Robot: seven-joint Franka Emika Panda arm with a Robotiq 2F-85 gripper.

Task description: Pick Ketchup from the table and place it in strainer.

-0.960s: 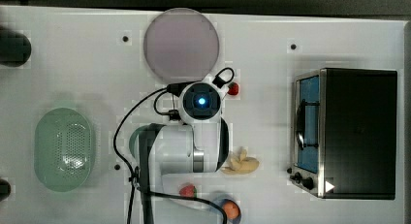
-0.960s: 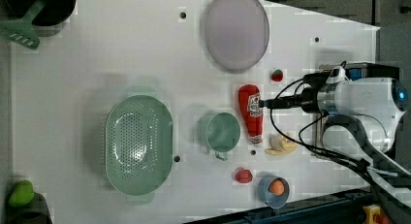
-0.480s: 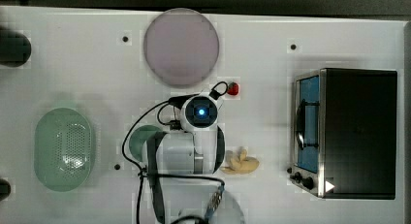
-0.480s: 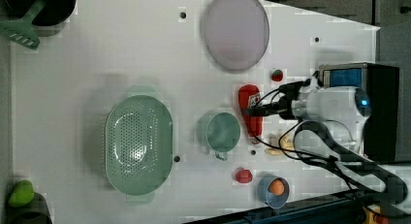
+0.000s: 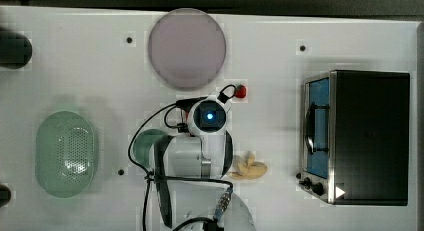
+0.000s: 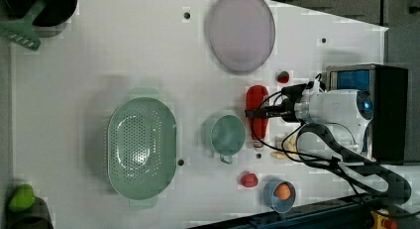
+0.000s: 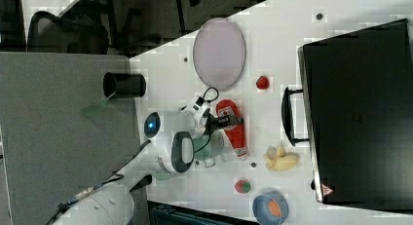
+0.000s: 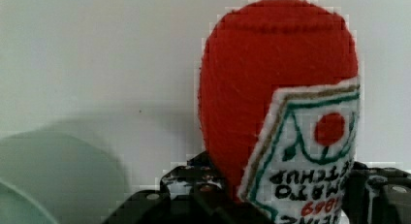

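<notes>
- Beside the green cup (image 6: 227, 135), the ketchup (image 6: 256, 111) lies flat on the table (image 6: 99, 65), with the gripper (image 6: 255, 112) down over its middle.
- Black fingers (image 8: 203, 185) sit on either side of the red body in the wrist view; I cannot tell if they are pinching it or just straddling it.
- Nothing is lifted, so I'd say the grasp is only being made; the carry and drop are all left.
- Well off to the left view's left, past the cup, the strainer (image 6: 142, 148) sits empty.
- Between bottle and strainer the cup stands right in the line, so the bottle wants to go up and over it.
- Close by are a strawberry (image 6: 283, 77), a plate (image 6: 241, 29) and a banana (image 5: 248, 167); beyond the cup the table lies open.
</notes>
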